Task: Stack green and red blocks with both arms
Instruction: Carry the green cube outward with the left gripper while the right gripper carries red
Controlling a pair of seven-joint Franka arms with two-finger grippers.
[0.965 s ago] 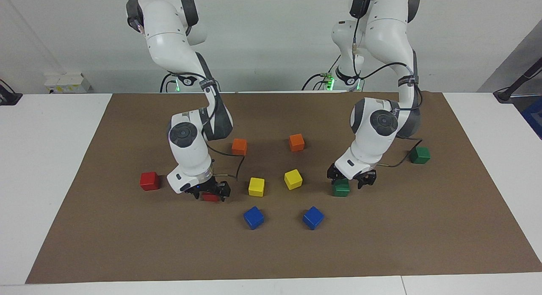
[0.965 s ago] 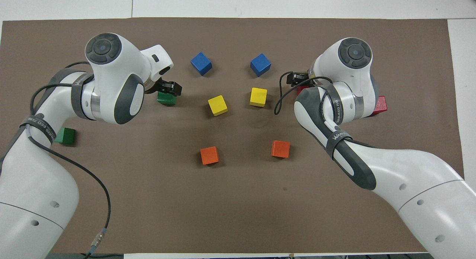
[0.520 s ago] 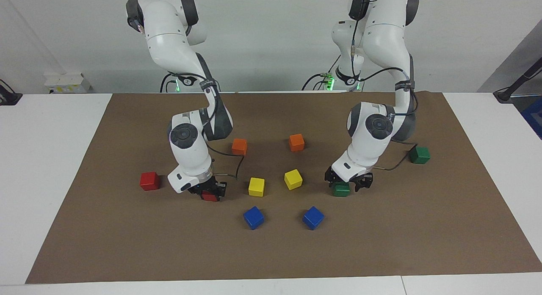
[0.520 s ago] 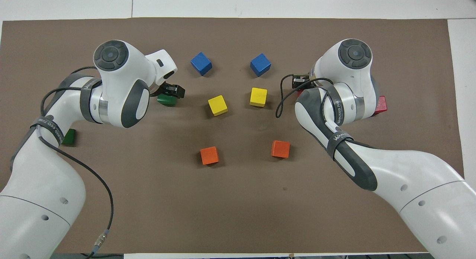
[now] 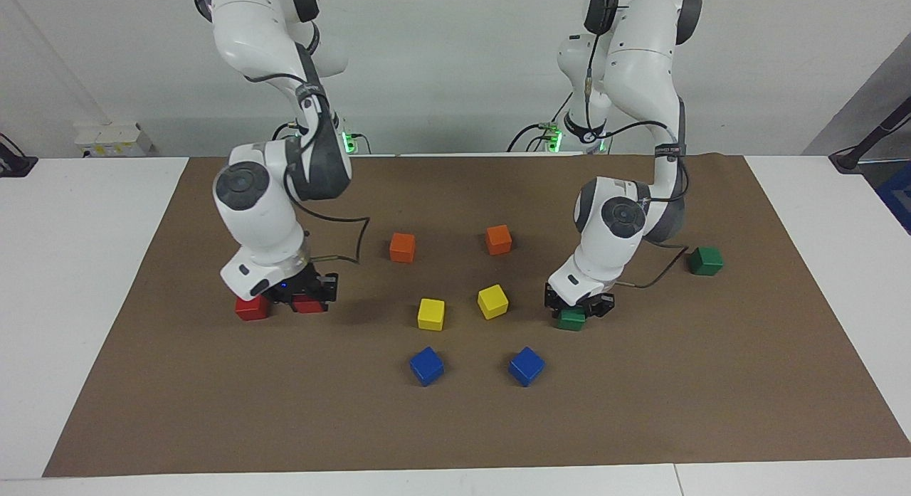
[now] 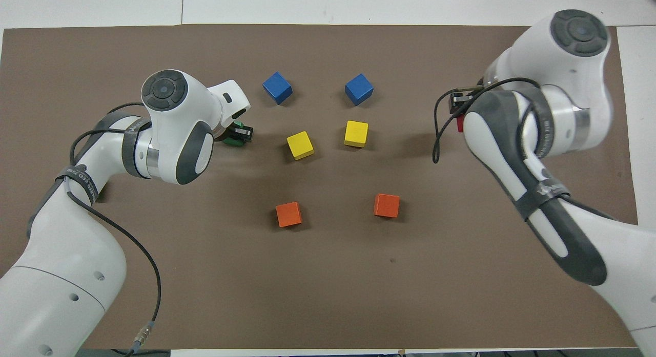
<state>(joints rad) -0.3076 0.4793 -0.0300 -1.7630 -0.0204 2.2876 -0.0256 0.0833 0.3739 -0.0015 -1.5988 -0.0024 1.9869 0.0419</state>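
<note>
My right gripper (image 5: 307, 297) is shut on a red block (image 5: 308, 307) and holds it up off the mat, close beside the second red block (image 5: 249, 309) that stands on the mat toward the right arm's end. In the overhead view the right gripper (image 6: 457, 102) shows only a sliver of red block (image 6: 459, 124), and the second red block is hidden. My left gripper (image 5: 578, 305) is down on a green block (image 5: 570, 320) on the mat, fingers closing on its sides; it also shows in the overhead view (image 6: 240, 133). The second green block (image 5: 705, 260) stands toward the left arm's end.
Two orange cubes (image 5: 402, 247) (image 5: 499, 239), two yellow cubes (image 5: 430, 314) (image 5: 492, 301) and two blue cubes (image 5: 426, 365) (image 5: 526, 366) stand in the middle of the brown mat (image 5: 640, 410), between the two grippers.
The right gripper closed on the red block and carried it toward the right arm's end, beside the other red block. The left gripper lowered and narrowed around the green block.
</note>
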